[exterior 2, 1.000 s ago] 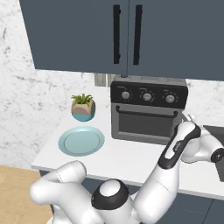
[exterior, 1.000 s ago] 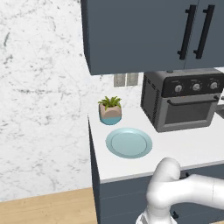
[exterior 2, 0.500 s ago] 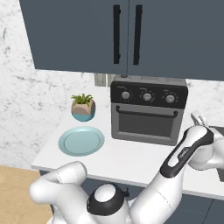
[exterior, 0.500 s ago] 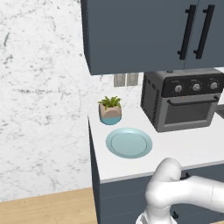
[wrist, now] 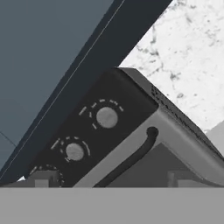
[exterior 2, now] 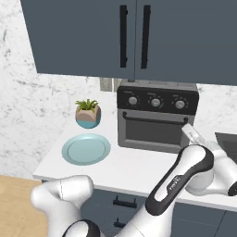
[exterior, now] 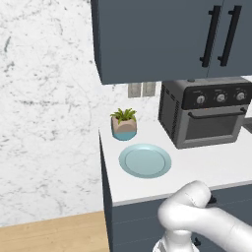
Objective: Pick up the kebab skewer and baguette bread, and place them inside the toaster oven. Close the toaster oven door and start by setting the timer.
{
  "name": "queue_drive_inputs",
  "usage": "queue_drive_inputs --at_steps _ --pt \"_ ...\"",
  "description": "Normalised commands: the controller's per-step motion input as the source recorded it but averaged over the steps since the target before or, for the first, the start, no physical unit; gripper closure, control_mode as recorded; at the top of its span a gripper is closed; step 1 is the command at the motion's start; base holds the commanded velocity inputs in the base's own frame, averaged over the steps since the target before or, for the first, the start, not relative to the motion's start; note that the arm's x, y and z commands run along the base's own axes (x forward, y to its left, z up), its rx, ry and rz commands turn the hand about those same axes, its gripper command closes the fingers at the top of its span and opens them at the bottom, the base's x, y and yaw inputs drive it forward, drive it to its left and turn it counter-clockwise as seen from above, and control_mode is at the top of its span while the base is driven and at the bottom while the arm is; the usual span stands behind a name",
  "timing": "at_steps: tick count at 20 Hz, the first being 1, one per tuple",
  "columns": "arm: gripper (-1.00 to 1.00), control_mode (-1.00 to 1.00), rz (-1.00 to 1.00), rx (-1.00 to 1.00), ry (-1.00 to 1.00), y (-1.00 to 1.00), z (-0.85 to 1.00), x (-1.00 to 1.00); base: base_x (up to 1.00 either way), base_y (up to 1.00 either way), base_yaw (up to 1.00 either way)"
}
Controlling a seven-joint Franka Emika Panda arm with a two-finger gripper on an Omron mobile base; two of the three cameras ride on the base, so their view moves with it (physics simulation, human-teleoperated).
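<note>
The toaster oven [exterior 2: 156, 115] stands on the counter under the wall cabinets, also seen from the left [exterior: 206, 118]. The toaster oven door [exterior 2: 155, 132] is shut, its black bar handle [wrist: 131, 158] across the top. My gripper [exterior 2: 193, 135] hovers just off the oven's upper right front corner, pointing at it. In the hand view the gripper [wrist: 111, 180] is open, tips far apart with nothing between them, facing the knob strip; the end knob [wrist: 106, 117] and the middle knob [wrist: 74, 152] sit close ahead. The kebab skewer and baguette bread are hidden.
A light blue plate [exterior 2: 86, 149] lies bare on the counter left of the oven. A small potted plant [exterior 2: 88, 113] stands behind it. Dark blue cabinets [exterior 2: 134, 32] hang low over the oven. A sink edge [exterior 2: 227, 139] shows at the right.
My forearm has shifted only a little, and the hand points at the oven's right front. The oven, plate and plant have not moved.
</note>
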Motion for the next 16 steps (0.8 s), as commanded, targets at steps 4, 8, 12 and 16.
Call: queue_drive_inputs --at_steps 4,8,12,16 --pt "-1.0 -1.0 0.0 -0.19 -0.09 0.99 0.58 -0.24 0.0 0.0 0.0" --pt "-1.0 -1.0 0.0 -0.2 -0.07 0.89 0.61 -0.33 0.0 0.0 0.0" --pt "-1.0 -1.0 0.0 -0.2 -0.13 0.79 0.62 -0.46 0.0 0.0 0.0" --pt "-1.0 -1.0 0.0 -0.2 -0.07 0.59 0.33 -0.38 0.0 0.0 0.0"
